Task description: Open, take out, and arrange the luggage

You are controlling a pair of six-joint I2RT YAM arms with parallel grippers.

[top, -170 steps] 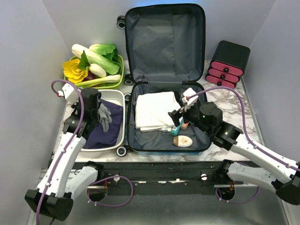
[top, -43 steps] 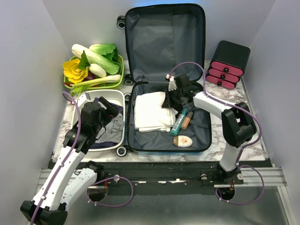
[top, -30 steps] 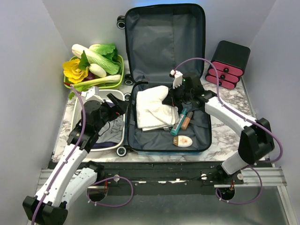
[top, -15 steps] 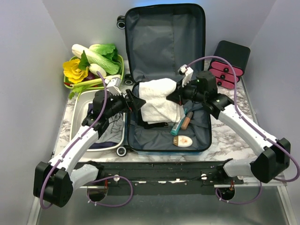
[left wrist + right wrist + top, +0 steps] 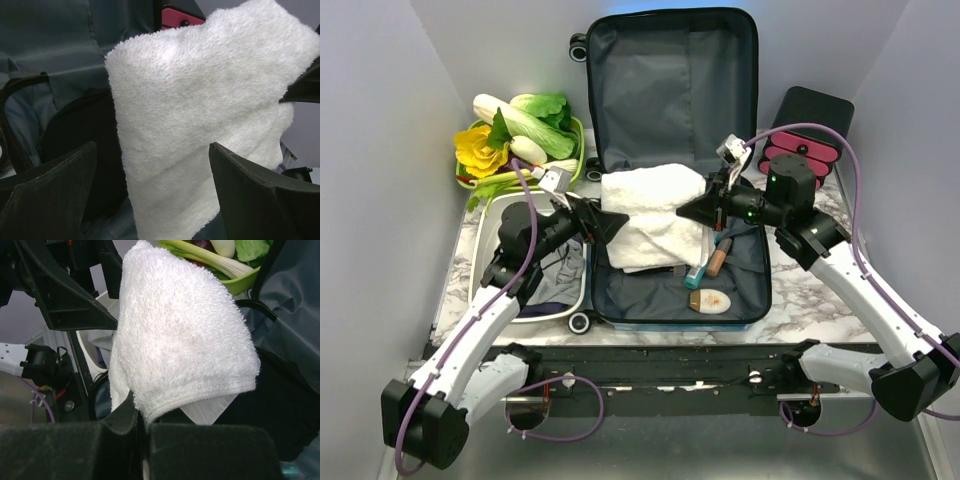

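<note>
The luggage (image 5: 672,90) lies open, lid upright at the back, dark grey lining showing. My right gripper (image 5: 694,210) is shut on the edge of a white towel (image 5: 655,215) and holds it up above the luggage's lower half (image 5: 750,290). In the right wrist view the towel (image 5: 180,335) drapes up from the closed right gripper (image 5: 142,420). My left gripper (image 5: 612,225) is open at the towel's left edge. In the left wrist view the towel (image 5: 200,100) hangs between the spread fingers of the left gripper (image 5: 155,190), apart from both.
A teal tube (image 5: 700,270), a brown bottle (image 5: 720,258) and a white bottle (image 5: 712,302) lie in the luggage. A white bin (image 5: 490,225) with dark clothes sits left of it, a green vegetable tray (image 5: 578,150) behind that. A black box with pink drawers (image 5: 805,135) stands at the right.
The right gripper has lifted the towel off the luggage floor and drawn it up. The left arm swung from the white bin over to the towel's left edge.
</note>
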